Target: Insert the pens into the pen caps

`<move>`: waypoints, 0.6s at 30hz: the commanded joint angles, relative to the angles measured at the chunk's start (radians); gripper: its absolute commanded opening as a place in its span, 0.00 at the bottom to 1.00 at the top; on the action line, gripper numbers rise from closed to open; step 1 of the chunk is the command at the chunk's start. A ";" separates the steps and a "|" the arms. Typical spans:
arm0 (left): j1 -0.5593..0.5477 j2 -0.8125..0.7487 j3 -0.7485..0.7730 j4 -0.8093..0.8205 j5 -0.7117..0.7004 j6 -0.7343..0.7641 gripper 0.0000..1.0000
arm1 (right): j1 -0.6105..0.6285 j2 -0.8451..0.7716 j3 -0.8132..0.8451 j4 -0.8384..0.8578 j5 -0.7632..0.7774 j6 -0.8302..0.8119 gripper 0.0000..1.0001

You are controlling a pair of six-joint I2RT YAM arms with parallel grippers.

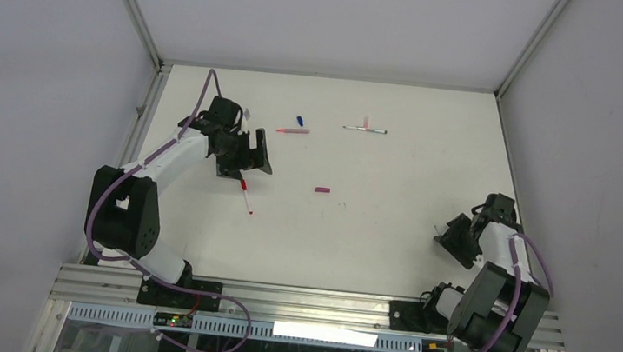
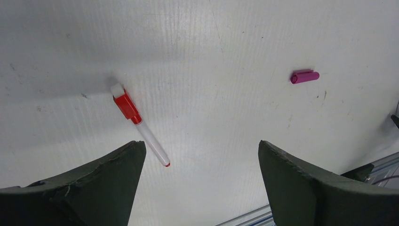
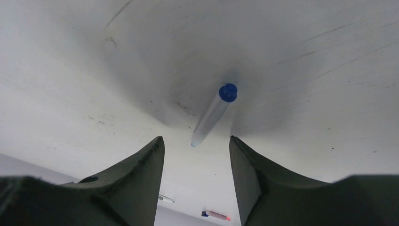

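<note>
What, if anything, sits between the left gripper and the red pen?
Nothing visible. The left gripper hangs open over the bare table, and the red pen lies just ahead of it, nearer one finger than the other. The magenta cap lies well off to the side, clear of that path.

Even, diffuse light from overhead washes my white matte table [image 1: 389,237], leaving only soft, faint shadows under my black left pincer [image 1: 246,159]; the white strip on the aluminium front rail [image 1: 326,334] burns out. My left wrist view shows the red-capped clear-barrelled pen [image 2: 141,126] and short magenta plastic cap [image 2: 304,76] sharp, my dark fingers [image 2: 94,188] blurred. My right wrist view is dimmer, a grey shadow pooling around the soft-edged translucent blue-ended pen [image 3: 210,117]
</note>
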 commanded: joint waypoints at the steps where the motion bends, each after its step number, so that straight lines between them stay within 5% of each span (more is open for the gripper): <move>1: 0.015 0.003 0.038 -0.009 0.037 0.018 0.93 | -0.011 0.036 -0.018 0.017 -0.060 0.023 0.55; 11: 0.015 -0.007 0.029 -0.021 0.035 0.014 0.93 | -0.037 0.159 0.054 -0.095 -0.059 -0.052 0.37; 13: 0.015 -0.011 0.027 -0.023 0.035 0.013 0.93 | -0.040 0.169 0.075 -0.131 -0.044 -0.073 0.28; 16: 0.015 -0.012 0.024 -0.022 0.034 0.012 0.93 | -0.042 0.168 0.086 -0.153 -0.038 -0.091 0.00; 18: 0.015 -0.012 0.023 -0.022 0.037 0.013 0.93 | -0.042 0.170 0.089 -0.156 -0.045 -0.109 0.00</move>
